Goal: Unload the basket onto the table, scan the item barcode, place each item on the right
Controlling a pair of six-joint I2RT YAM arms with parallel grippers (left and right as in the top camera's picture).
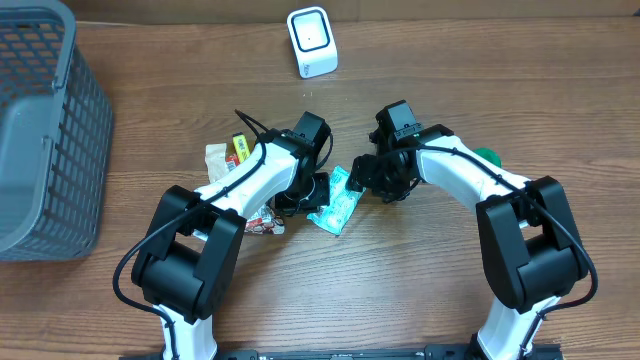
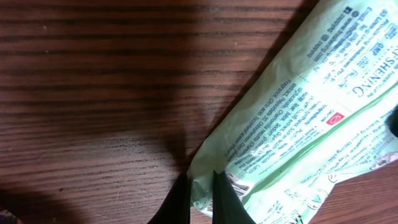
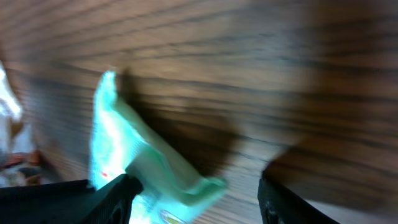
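The item is a light green snack packet (image 1: pixel 338 203) lying on the wooden table between the two arms. In the left wrist view its printed back (image 2: pixel 298 106) faces up, and small print shows beside my fingers. My left gripper (image 1: pixel 318 190) (image 2: pixel 198 177) is shut on the packet's lower corner. My right gripper (image 1: pixel 364 180) (image 3: pixel 196 183) hangs open over the packet's other end (image 3: pixel 124 143), with a crumpled tip of it lying between the wide-apart jaws; that view is blurred. The white scanner (image 1: pixel 312 42) stands at the far middle of the table.
A grey mesh basket (image 1: pixel 40 130) fills the far left. Other snack packets lie left of the left arm (image 1: pixel 225 155) and near its elbow (image 1: pixel 265 223). A green object (image 1: pixel 489 156) peeks out behind the right arm.
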